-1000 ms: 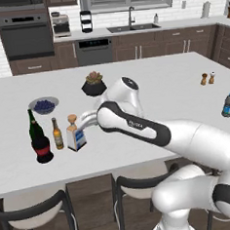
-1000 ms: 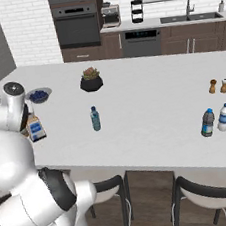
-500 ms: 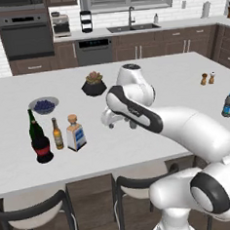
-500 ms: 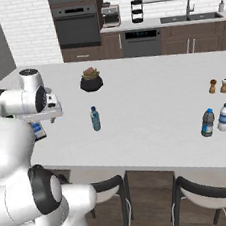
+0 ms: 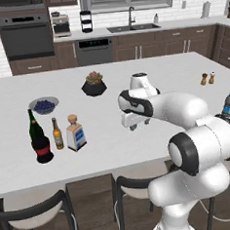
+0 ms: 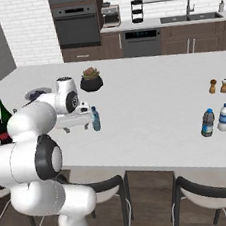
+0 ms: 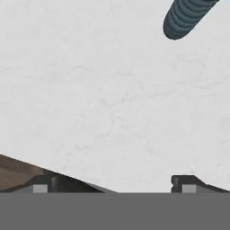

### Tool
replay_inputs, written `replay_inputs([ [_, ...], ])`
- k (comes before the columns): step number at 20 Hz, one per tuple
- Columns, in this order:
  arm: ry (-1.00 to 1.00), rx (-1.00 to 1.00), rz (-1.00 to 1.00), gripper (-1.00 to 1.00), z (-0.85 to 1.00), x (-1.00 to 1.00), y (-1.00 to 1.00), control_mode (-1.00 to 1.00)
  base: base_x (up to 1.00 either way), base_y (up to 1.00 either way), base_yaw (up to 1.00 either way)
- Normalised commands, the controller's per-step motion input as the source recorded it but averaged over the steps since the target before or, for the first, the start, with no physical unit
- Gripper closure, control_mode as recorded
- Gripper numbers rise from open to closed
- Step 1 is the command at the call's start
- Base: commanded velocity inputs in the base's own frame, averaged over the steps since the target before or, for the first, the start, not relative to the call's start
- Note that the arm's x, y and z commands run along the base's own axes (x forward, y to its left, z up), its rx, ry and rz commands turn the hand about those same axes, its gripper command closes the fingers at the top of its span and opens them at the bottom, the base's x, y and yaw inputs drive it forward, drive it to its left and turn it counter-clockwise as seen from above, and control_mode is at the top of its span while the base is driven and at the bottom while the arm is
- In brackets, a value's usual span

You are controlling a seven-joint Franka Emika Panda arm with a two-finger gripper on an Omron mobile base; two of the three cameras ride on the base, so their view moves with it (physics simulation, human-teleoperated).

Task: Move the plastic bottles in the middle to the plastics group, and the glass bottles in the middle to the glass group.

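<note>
A small clear bluish water bottle [image 6: 95, 119] stands in the middle of the white island counter [image 6: 149, 105]. My gripper [image 6: 76, 127] hangs low just left of it, open and holding nothing. In the hand view the bottle's ribbed dark lower body shows at the top right, beyond the gripper [image 7: 114, 184]. In the left base view the gripper [image 5: 133, 126] points down and my arm hides that bottle. At the left stand the square blue-labelled bottle [image 5: 75, 133], the slim amber bottle [image 5: 57, 133], the dark red-labelled bottle [image 5: 43, 149] and the tall green bottle [image 5: 33, 124]. A pair of water bottles [image 6: 216, 120] stands far right.
A potted plant [image 5: 94, 84] and a bowl of blueberries [image 5: 44, 105] sit behind the bottles at the left. Salt and pepper shakers [image 6: 218, 86] stand at the right, behind the pair of water bottles. Dark chairs [image 5: 42, 215] line the counter's near edge.
My arm has swung right, away from the square bottle at the left, and the open hand now hangs beside the small water bottle in the middle. The bottles have not moved.
</note>
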Motion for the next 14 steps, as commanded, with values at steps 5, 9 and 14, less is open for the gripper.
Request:
replay_inputs([
  [5,-0.28,0.12,0.00,-1.00,0.62,-0.15,-0.56,-1.00,0.00,0.00,0.00],
  [9,-0.20,-0.01,0.00,-1.00,0.85,-0.03,-0.02,-1.00,0.00,0.00,0.00],
  [14,-0.02,-0.12,0.00,-1.00,0.25,0.20,0.00,-1.00,0.00,0.00,0.00],
])
